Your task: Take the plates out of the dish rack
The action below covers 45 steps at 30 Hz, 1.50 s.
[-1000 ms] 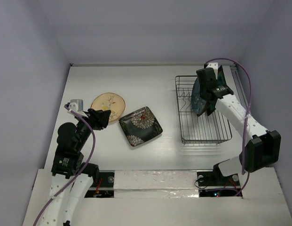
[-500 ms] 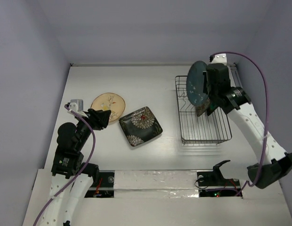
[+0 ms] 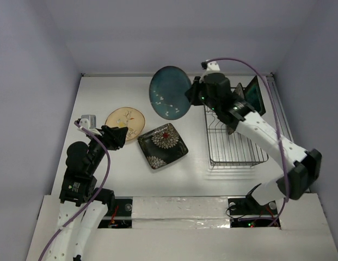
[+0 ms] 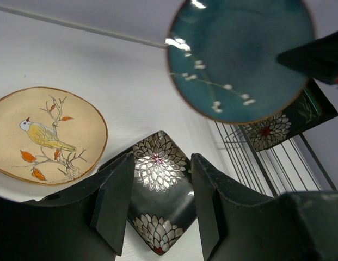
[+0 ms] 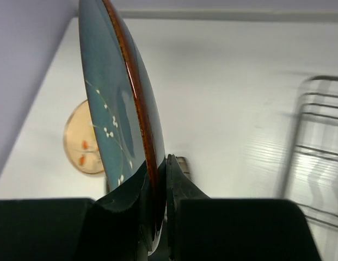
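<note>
The round teal plate (image 3: 170,92) hangs on edge in the air at upper centre of the overhead view, left of the dish rack (image 3: 237,149), its rim pinched in the right claw (image 3: 191,98). I'd call this the carry step. Next it wants tilting flat and lowering onto bare counter (image 3: 174,179) near the dark flowered plate (image 3: 163,145) and tan plate (image 3: 125,120). Two square plates (image 3: 254,93) stand in the rack. The left claw (image 3: 118,136) hovers open, empty. No readable writing anywhere.

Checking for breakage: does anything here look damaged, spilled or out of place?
Nothing broken or spilled. The round teal plate is in mid-air, pinched at its rim by the right gripper, beside the grey wire dish rack.
</note>
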Tool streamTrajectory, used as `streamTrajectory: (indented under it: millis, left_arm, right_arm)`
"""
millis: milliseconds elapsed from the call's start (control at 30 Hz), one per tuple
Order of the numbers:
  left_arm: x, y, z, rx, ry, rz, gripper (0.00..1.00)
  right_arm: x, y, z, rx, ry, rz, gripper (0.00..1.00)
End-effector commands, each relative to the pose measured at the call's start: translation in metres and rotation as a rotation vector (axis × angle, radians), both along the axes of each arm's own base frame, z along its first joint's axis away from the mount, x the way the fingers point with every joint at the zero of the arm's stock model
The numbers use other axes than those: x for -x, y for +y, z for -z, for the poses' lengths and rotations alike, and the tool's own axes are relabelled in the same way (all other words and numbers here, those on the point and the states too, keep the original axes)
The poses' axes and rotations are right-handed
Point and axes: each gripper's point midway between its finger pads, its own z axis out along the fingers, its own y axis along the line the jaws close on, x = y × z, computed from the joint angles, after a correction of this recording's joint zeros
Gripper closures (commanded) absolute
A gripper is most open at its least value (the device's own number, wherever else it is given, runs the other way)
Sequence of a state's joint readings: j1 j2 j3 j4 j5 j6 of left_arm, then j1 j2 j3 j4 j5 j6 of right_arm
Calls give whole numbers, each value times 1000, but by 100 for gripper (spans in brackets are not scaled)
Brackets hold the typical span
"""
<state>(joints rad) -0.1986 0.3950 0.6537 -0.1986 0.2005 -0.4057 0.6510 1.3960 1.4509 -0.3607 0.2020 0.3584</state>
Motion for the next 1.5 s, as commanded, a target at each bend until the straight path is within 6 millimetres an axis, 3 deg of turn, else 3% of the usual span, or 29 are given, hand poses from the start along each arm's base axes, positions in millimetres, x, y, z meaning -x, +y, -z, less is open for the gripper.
streamTrajectory:
  millis: [0, 100, 200, 233, 300, 367, 500, 567, 767, 1000, 1100, 1167, 1300, 1333, 1467]
  left_arm:
    - [0, 5, -21, 15, -68, -25, 58]
    - [1, 6, -23, 16, -73, -31, 58]
    - [1, 6, -22, 16, -71, -31, 58]
    - [1, 6, -22, 16, -71, -29, 58]
    - [1, 6, -23, 16, -74, -29, 58]
    - [1, 6, -24, 17, -76, -29, 58]
    - [1, 4, -23, 18, -74, -22, 58]
    - [1, 4, -24, 19, -77, -20, 58]
    - [1, 4, -22, 18, -74, -19, 58]
    - [1, 3, -22, 18, -72, -17, 58]
    - [1, 3, -22, 17, -74, -16, 58]
    - [1, 3, -23, 19, -77, -16, 58]
    - [1, 3, -23, 19, -77, -16, 58]
    - [1, 3, -23, 19, -77, -14, 58]
    - [2, 3, -24, 19, -80, -13, 58]
  right_arm:
    - [-6, 81, -79, -390, -156, -204, 100]
    - [-13, 122, -60, -467, -83, -272, 100]
    - [-21, 146, -44, -521, -36, -303, 100]
    - [-25, 162, -26, -526, 5, -320, 100]
    - [-30, 176, -12, -558, 49, -316, 100]
    - [-31, 199, 15, -559, 114, -327, 100]
    - [-39, 222, 49, -575, 185, -314, 100]
    - [-45, 229, 71, -578, 230, -293, 100]
    - [-55, 244, 102, -593, 302, -248, 100]
    - [-60, 256, 157, -550, 404, -192, 100]
    - [-59, 262, 172, -530, 432, -180, 92]
    - [-57, 269, 179, -518, 446, -189, 79]
    - [-58, 260, 194, -453, 458, -149, 61]
    - [-56, 258, 193, -444, 457, -150, 52]
    - [-58, 241, 194, -395, 418, -98, 35]
